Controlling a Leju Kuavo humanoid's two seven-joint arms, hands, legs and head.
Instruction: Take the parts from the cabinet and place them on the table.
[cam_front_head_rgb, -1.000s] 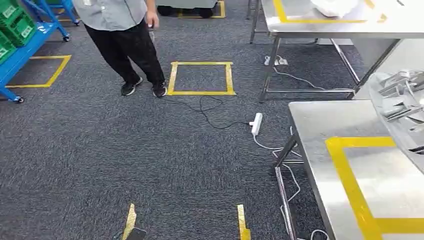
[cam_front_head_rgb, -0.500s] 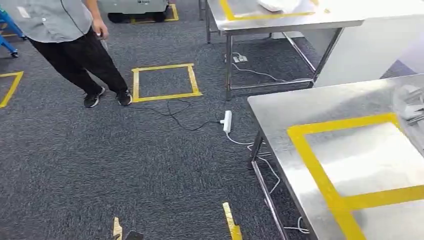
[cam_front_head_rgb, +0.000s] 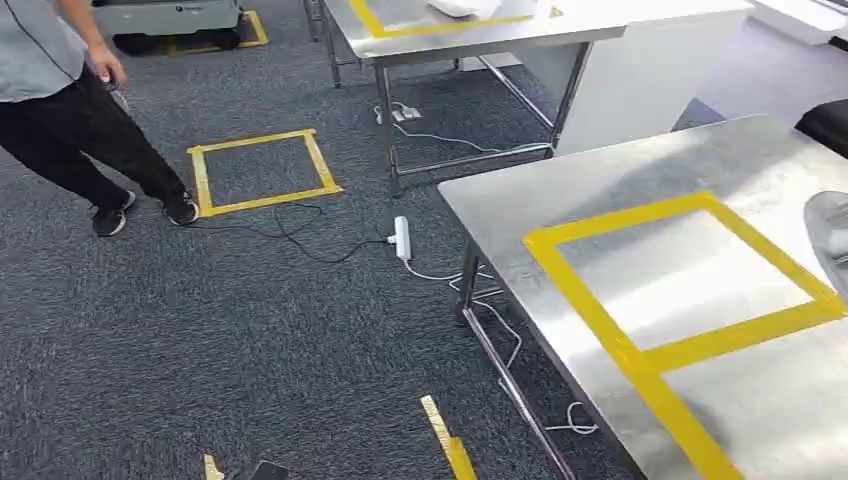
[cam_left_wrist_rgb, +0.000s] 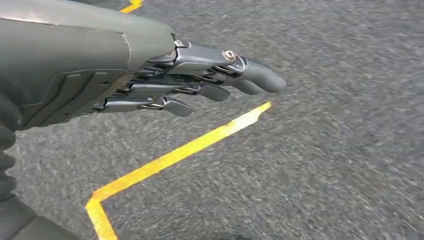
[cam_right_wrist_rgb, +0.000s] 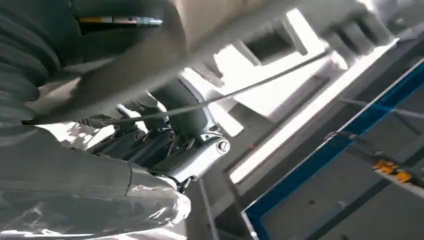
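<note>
Now, bring the part (cam_front_head_rgb: 832, 240), a grey blur at the right edge of the head view, over the table (cam_front_head_rgb: 500, 205) and aim inside the yellow tape square (cam_front_head_rgb: 585, 298) at centre right. Keep the right hand (cam_right_wrist_rgb: 165, 145), seemingly curled around the part though blurred, firm. Leave the left hand (cam_left_wrist_rgb: 200, 82), stretched out and empty above the carpet (cam_left_wrist_rgb: 325, 175), aside. Lower slowly; release only once resting flat.

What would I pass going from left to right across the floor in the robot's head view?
A person standing on the carpet → the yellow tape square → the white power strip → the steel table with its yellow tape frame.
</note>
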